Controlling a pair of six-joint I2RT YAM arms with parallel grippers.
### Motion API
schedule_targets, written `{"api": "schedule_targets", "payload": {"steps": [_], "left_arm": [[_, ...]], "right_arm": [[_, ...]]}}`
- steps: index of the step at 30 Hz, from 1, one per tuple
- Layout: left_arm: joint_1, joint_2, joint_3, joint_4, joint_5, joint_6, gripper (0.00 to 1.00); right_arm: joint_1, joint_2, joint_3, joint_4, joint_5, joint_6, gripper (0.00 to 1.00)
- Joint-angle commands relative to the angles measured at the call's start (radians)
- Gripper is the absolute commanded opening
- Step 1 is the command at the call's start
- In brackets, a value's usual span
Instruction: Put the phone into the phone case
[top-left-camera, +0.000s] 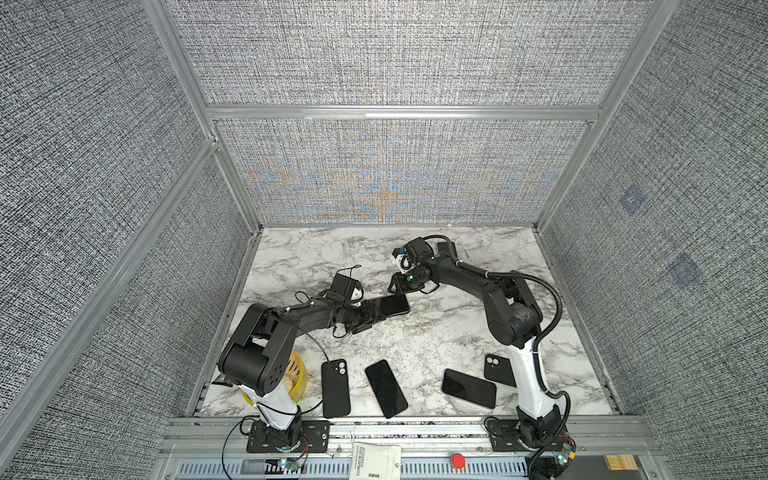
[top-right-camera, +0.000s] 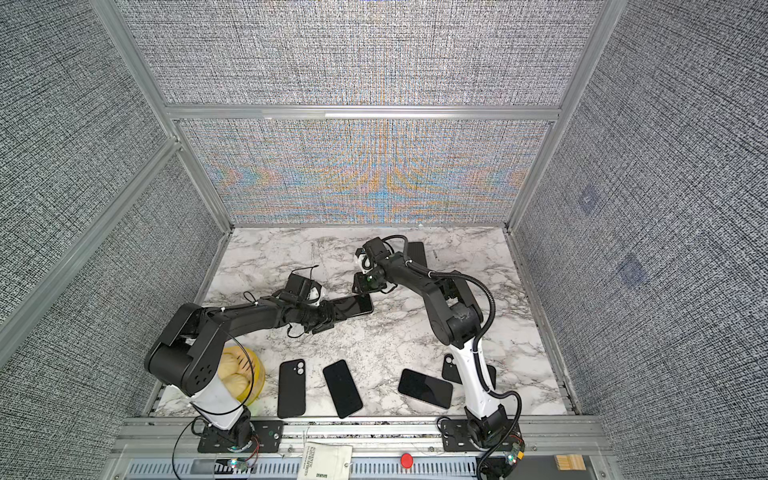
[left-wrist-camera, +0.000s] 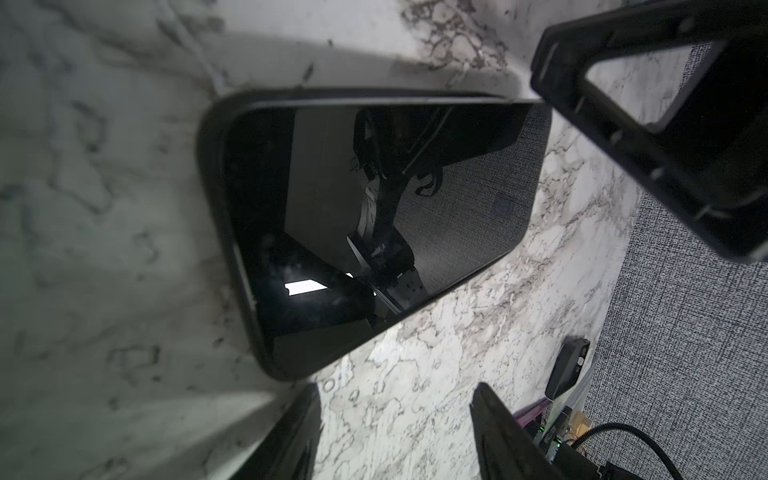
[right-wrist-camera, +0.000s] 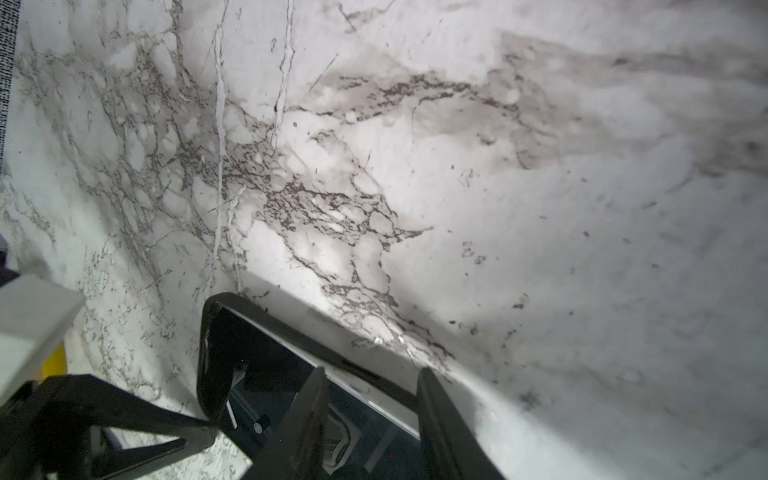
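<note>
Left wrist view: phone (left-wrist-camera: 374, 216) is seen lengthwise just ahead of left gripper (left-wrist-camera: 395, 388), fingers apart, with right gripper (right-wrist-camera: 372, 372) held spread over its far corner.

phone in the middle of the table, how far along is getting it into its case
Mostly done: the phone lies screen up inside the black case, whose rim wraps its end. In hand: the left gripper and right gripper sit open at opposite ends, neither gripping. To do: a pale seam along one long edge suggests it is not fully seated there, so pressing that edge down probably remains.
</note>
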Motion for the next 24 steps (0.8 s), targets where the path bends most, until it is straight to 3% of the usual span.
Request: {"api": "schedule_targets", "payload": {"steps": [1,14,24], "left_arm": [[-0.001,0.023,0.019,0.027,-0.002,0.008,0.58],[0.000,0.098,0.064,0.037,-0.015,0.037,0.58],[0.000,0.223,0.208,0.054,0.039,0.038,0.58]], "right_arm": [[0.000,-0.008,-0.016,-0.013,-0.055,-0.010,0.39],[0.004,-0.118,-0.205,-0.040,-0.064,0.004,0.37],[0.014,-0.245,-0.408,0.039,-0.080,0.085,0.37]]}}
